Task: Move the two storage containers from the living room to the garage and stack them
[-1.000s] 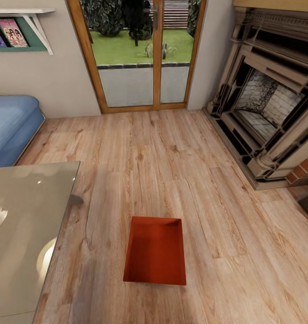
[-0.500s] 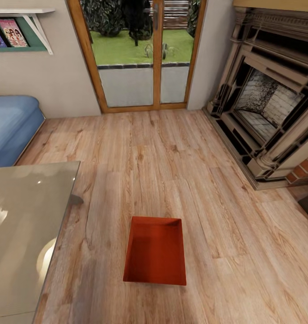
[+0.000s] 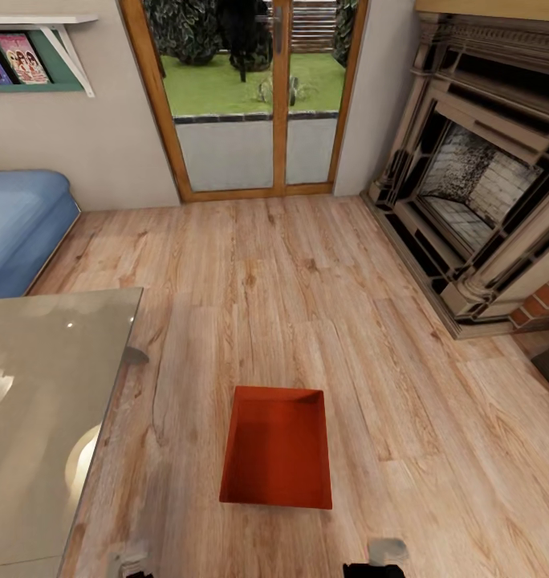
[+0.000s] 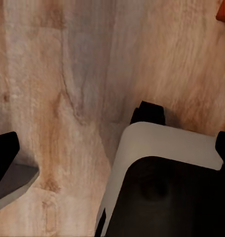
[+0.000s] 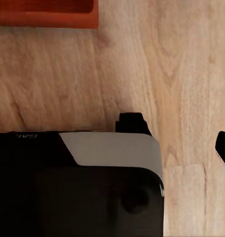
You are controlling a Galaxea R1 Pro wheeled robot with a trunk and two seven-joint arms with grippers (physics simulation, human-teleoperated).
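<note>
An orange-red rectangular open-top storage container (image 3: 277, 449) sits flat on the light wood-plank floor (image 3: 403, 417) of the living room, and serves here as the landmark. Left of it stands a glossy grey-topped table (image 3: 42, 417), with a blue sofa (image 3: 22, 229) beyond. Far behind it are wood-framed glass doors (image 3: 242, 96). To its right rises a brick fireplace (image 3: 483, 201). Near its front edge, the left gripper (image 3: 130, 562) and right gripper (image 3: 383, 558) barely appear; both are released.
</note>
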